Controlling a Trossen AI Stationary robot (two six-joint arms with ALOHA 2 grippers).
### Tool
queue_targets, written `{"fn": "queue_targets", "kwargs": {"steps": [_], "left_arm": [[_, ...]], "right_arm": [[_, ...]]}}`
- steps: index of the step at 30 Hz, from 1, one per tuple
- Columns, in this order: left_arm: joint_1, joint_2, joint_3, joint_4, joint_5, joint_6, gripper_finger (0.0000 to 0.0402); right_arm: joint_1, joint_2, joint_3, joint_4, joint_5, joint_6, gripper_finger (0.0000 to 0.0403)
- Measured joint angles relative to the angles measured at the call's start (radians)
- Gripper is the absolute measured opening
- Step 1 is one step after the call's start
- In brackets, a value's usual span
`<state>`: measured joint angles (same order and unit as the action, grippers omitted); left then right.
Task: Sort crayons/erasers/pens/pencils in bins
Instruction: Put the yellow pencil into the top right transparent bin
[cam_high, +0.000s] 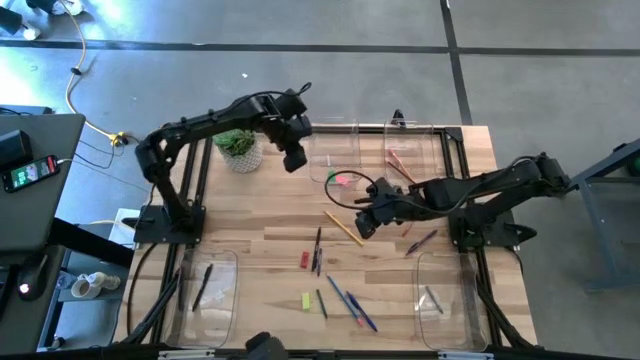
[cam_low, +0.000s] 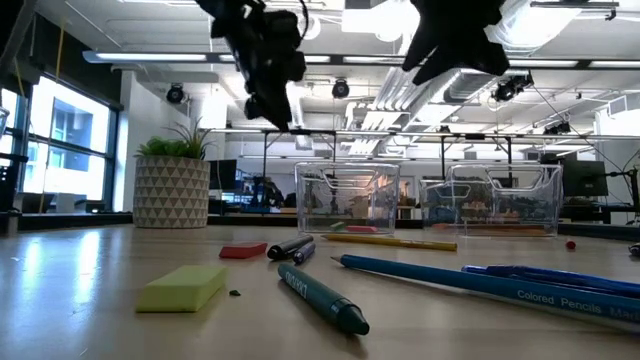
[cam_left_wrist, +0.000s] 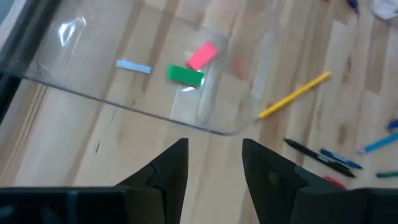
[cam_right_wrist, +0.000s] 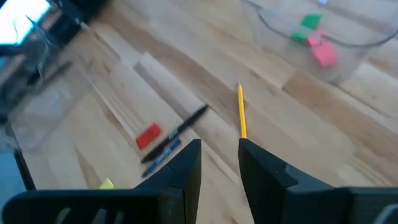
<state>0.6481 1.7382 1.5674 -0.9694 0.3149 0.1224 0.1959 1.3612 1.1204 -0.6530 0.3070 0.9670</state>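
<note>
Left gripper (cam_high: 294, 160) hangs above the table just beside the far bin (cam_high: 335, 158); from overhead we cannot judge its fingers. We see the right gripper (cam_high: 362, 226) high over the table's middle, close to a yellow pencil (cam_high: 343, 227). Pink and green erasers (cam_high: 343, 179) lie in that far bin, another far bin (cam_high: 415, 150) holds thin sticks, and two near bins (cam_high: 205, 292) stand at the front corners. A red eraser (cam_high: 304, 260) and a yellow-green eraser (cam_high: 306, 300) lie loose among dark and blue pens (cam_high: 350, 302).

At table height, we read "Colored Pencils" on a blue stick (cam_low: 500, 288); the white lettering on the teal pen (cam_low: 320, 298) is too small to read. The yellow-green eraser (cam_low: 183, 288) lies nearest, with a potted plant (cam_low: 171, 180) behind.

From the left wrist, we find the fingers (cam_left_wrist: 168, 168) parted and empty, above the bin's rim (cam_left_wrist: 124, 102), with the green eraser (cam_left_wrist: 185, 75) and pink eraser (cam_left_wrist: 202, 55) inside.

From the right wrist, we see the fingers (cam_right_wrist: 186, 168) slightly apart, holding nothing, with the yellow pencil (cam_right_wrist: 241, 112) just ahead.
</note>
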Motion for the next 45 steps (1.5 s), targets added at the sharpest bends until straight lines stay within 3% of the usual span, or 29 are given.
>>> {"fn": "queue_targets", "kwargs": {"steps": [8,11,18,22,31,45], "left_arm": [[-0.065,-0.206,-0.263,0.138,-0.008,-0.162,0.0132],[-0.103,-0.298,-0.371,0.220,-0.058,-0.237,0.0131],[-0.171,-0.456,-0.507,0.221,-0.177,-0.378,0.0131],[-0.210,-0.508,-0.521,0.190,-0.177,-0.437,0.0131],[-0.309,-0.555,-0.523,0.185,-0.183,-0.535,0.0131],[-0.407,-0.554,-0.523,0.181,-0.279,-0.617,0.0131]], "right_arm": [[0.000,0.080,0.014,-0.031,-0.079,-0.035,0.0099],[0.000,0.129,0.050,-0.073,-0.087,-0.066,0.0099],[-0.006,0.232,0.103,-0.152,-0.132,-0.101,0.0099],[-0.013,0.287,0.104,-0.151,-0.208,-0.123,0.0099],[-0.027,0.366,0.104,-0.120,-0.256,-0.112,0.0099],[-0.052,0.475,0.104,-0.075,-0.267,-0.112,0.0099]]}}
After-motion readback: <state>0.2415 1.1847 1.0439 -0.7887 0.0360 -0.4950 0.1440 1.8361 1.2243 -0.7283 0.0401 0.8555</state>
